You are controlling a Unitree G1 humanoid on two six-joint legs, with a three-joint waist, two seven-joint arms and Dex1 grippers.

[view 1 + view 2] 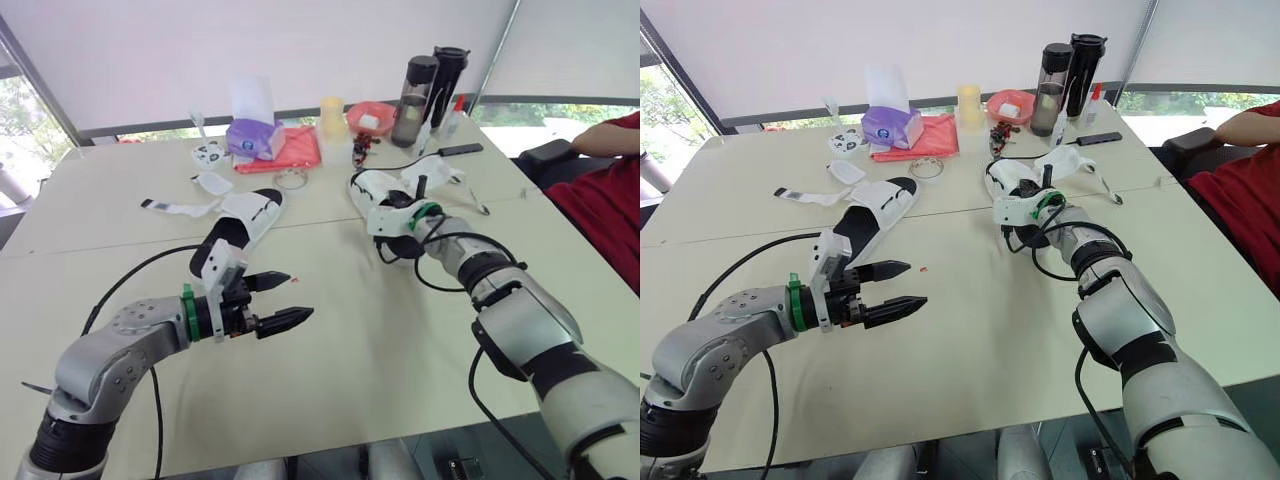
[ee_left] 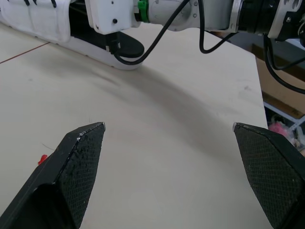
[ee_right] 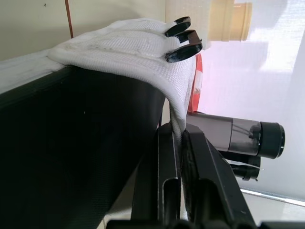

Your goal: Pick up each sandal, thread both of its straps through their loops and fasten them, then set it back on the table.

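Two white sandals with black footbeds lie on the pale table. The left sandal [image 1: 243,222] sits mid-left with a loose white strap [image 1: 178,208] trailing to its left. The right sandal [image 1: 382,192] lies mid-right. My right gripper [image 1: 398,206] is at it, shut on the edge of its white mesh upper [image 3: 125,48]; the thin fabric runs between the closed fingers [image 3: 164,162]. My left gripper [image 1: 284,300] hovers well above bare table in front of the left sandal, open wide with nothing between its fingertips [image 2: 81,152].
Along the far edge stand a purple tissue pack [image 1: 252,137], red cloth [image 1: 296,150], yellow cup [image 1: 332,115], red bowl [image 1: 372,118] and two dark bottles [image 1: 414,88]. A black remote [image 1: 460,150] lies right. A person in red [image 1: 610,195] sits at the right edge.
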